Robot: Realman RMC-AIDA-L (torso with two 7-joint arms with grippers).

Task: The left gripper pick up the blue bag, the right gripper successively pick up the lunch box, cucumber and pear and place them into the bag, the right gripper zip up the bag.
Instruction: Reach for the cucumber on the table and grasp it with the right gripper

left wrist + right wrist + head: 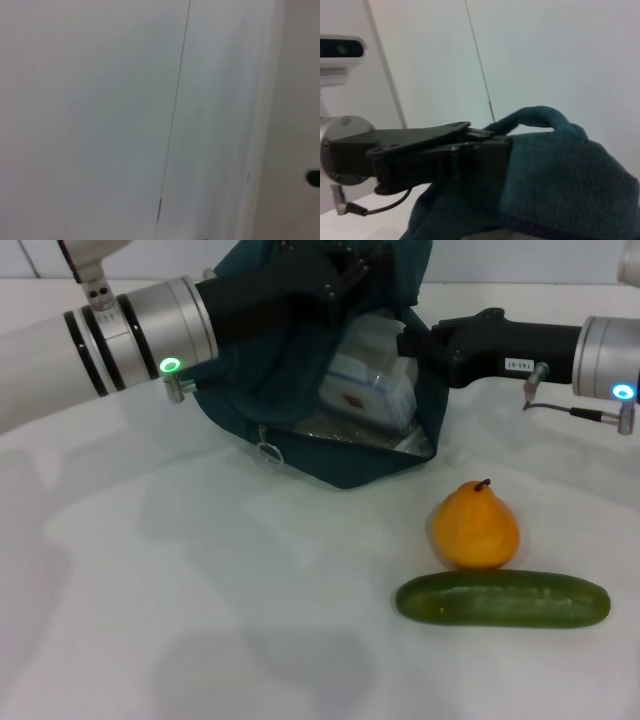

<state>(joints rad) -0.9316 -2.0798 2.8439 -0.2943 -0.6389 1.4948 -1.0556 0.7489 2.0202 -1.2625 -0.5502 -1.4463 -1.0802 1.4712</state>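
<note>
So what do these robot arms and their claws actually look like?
Both arms are silver-white cylinders ringed with black bands, ending in black wrists and black two-fingered claws. The left gripper has a green ring light near its wrist. The right gripper has a blue-green ring light, a small white label on its black body and a thin cable looping under the wrist.

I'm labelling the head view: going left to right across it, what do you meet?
Left arm → blue bag → lunch box inside the bag → pear → right arm.
</note>
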